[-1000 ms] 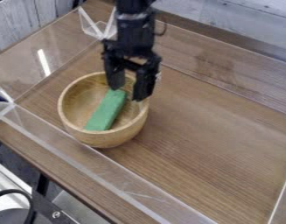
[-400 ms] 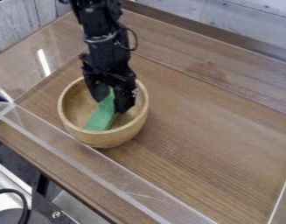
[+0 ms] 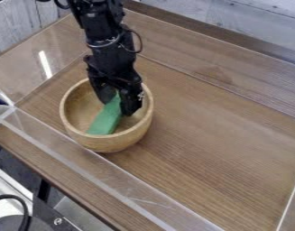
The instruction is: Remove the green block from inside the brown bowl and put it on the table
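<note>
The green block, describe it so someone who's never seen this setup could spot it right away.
Start at the wood-grain table with clear walls round its edges, and find the round tan wooden bowl near its left side. Inside it, directly under the black gripper with its jaws open, lies the green block, a small flat bar. It is the only bright green thing in view.

block [image 3: 108, 120] inside bowl [image 3: 78, 132], bowl on table's [image 3: 222, 135] left part, gripper [image 3: 118, 97] above block

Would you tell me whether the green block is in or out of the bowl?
In: the green block leans on the brown bowl's inside wall.
</note>
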### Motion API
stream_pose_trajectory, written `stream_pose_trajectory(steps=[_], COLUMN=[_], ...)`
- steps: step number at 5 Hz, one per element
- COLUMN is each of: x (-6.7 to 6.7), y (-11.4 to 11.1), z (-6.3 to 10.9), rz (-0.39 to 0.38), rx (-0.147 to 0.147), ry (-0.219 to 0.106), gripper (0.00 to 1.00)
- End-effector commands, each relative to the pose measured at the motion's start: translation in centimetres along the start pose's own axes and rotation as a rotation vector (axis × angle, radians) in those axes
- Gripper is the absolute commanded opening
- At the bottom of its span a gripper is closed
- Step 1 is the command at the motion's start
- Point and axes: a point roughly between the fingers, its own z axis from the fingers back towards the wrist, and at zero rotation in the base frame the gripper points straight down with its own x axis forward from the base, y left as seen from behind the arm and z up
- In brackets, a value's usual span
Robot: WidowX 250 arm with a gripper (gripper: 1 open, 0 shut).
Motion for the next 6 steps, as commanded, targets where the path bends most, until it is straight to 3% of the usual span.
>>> stream_pose_trajectory(steps=[1, 3, 5, 6], x=[1.32, 1.94, 1.42, 2.09], y=[1.05, 0.66, 0.49, 0.68], z=[0.98, 1.42, 0.85, 1.21], rz=[-0.005, -0.070, -0.056, -0.075], rx=[0.022, 0.020, -0.013, -0.013], ry=[-0.052, -0.065, 0.035, 0.050], gripper=[1.00, 1.00, 1.00, 1.00])
